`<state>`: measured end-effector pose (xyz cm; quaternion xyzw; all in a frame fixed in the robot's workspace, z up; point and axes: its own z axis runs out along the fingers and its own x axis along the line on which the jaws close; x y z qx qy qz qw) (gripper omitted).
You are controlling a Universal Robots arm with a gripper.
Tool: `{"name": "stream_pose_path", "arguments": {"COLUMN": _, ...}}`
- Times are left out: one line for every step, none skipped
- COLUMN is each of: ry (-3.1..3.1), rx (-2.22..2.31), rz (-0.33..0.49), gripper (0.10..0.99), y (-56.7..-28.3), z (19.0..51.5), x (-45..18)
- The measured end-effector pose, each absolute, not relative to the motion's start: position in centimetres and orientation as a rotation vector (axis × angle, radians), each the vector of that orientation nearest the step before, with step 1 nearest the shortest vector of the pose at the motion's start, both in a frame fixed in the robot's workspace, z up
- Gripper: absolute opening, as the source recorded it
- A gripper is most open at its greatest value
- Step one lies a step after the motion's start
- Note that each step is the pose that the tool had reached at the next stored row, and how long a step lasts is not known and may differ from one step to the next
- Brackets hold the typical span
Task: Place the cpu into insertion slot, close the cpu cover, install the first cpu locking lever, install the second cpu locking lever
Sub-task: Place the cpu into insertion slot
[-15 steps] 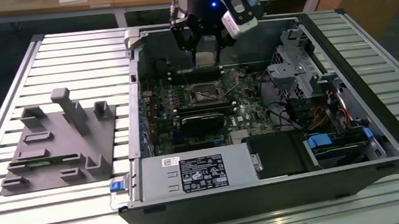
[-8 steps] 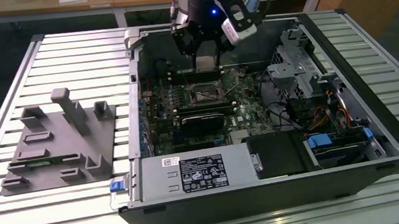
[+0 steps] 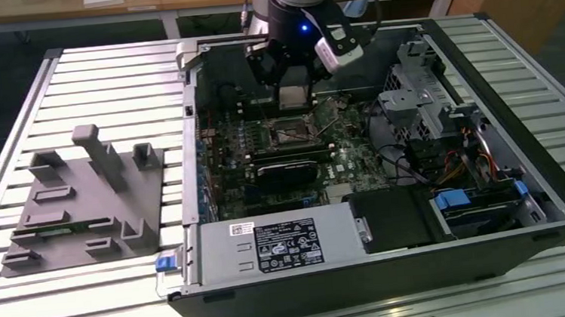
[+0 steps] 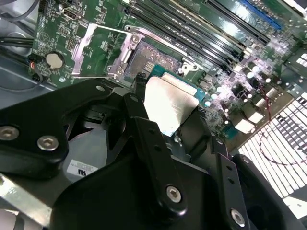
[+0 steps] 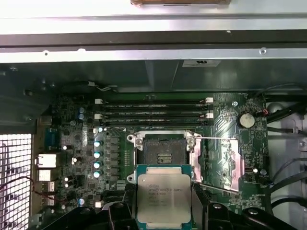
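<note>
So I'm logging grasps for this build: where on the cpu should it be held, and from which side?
Probably by two opposite thin edges, coming from above its flat metal top, as the claw holds the cpu now. It is a thin square, and its underside must stay free to meet the insertion slot.

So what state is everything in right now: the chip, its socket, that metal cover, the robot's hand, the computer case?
hand, shut on the cpu.
cpu, held above the board, not yet seated.
insertion slot, empty and uncovered.
cpu cover, swung open beside the slot.
computer case, side open, board exposed.
</note>
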<state>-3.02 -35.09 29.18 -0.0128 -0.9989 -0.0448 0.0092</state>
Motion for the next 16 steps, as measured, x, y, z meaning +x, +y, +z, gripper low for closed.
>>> {"name": "stream_pose_path", "arguments": {"ry": -3.12, "rx": -0.04, "rz": -0.14, "gripper": 0.541, "y": -35.1, "z": 29.0, "x": -3.0}}
{"name": "stream_pose_path", "arguments": {"ry": -3.12, "rx": -0.04, "rz": -0.14, "gripper": 0.541, "y": -35.1, "z": 28.8, "x": -2.9}}
{"name": "stream_pose_path", "arguments": {"ry": -3.12, "rx": -0.04, "rz": -0.14, "gripper": 0.541, "y": -35.0, "z": 28.6, "x": -2.9}}
{"name": "stream_pose_path", "arguments": {"ry": -3.12, "rx": -0.04, "rz": -0.14, "gripper": 0.541, "y": -35.0, "z": 28.5, "x": -2.9}}
{"name": "stream_pose_path", "arguments": {"ry": -3.12, "rx": -0.04, "rz": -0.14, "gripper": 0.541, "y": -35.0, "z": 28.3, "x": -2.9}}
{"name": "stream_pose_path", "arguments": {"ry": -3.12, "rx": -0.04, "rz": -0.14, "gripper": 0.541, "y": -35.0, "z": 28.1, "x": -2.9}}
{"name": "stream_pose_path", "arguments": {"ry": -3.12, "rx": -0.04, "rz": -0.14, "gripper": 0.541, "y": -34.9, "z": 27.9, "x": -2.8}}
{"name": "stream_pose_path", "arguments": {"ry": -3.12, "rx": -0.04, "rz": -0.14, "gripper": 0.541, "y": -34.9, "z": 27.7, "x": -2.8}}
{"name": "stream_pose_path", "arguments": {"ry": -3.12, "rx": -0.04, "rz": -0.14, "gripper": 0.541, "y": -34.9, "z": 27.6, "x": -2.8}}
{"name": "stream_pose_path", "arguments": {"ry": -3.12, "rx": -0.04, "rz": -0.14, "gripper": 0.541, "y": -34.8, "z": 27.4, "x": -2.8}}
{"name": "stream_pose_path", "arguments": {"ry": -3.12, "rx": -0.04, "rz": -0.14, "gripper": 0.541, "y": -34.8, "z": 27.2, "x": -2.8}}
{"name": "stream_pose_path", "arguments": {"ry": -3.12, "rx": -0.04, "rz": -0.14, "gripper": 0.541, "y": -34.8, "z": 27.0, "x": -2.8}}
{"name": "stream_pose_path", "arguments": {"ry": -3.12, "rx": -0.04, "rz": -0.14, "gripper": 0.541, "y": -34.8, "z": 26.8, "x": -2.8}}
{"name": "stream_pose_path", "arguments": {"ry": -3.12, "rx": -0.04, "rz": -0.14, "gripper": 0.541, "y": -34.7, "z": 26.6, "x": -2.7}}
{"name": "stream_pose_path", "arguments": {"ry": -3.12, "rx": -0.04, "rz": -0.14, "gripper": 0.541, "y": -34.7, "z": 26.5, "x": -2.7}}
{"name": "stream_pose_path", "arguments": {"ry": -3.12, "rx": -0.04, "rz": -0.14, "gripper": 0.541, "y": -34.7, "z": 26.3, "x": -2.7}}
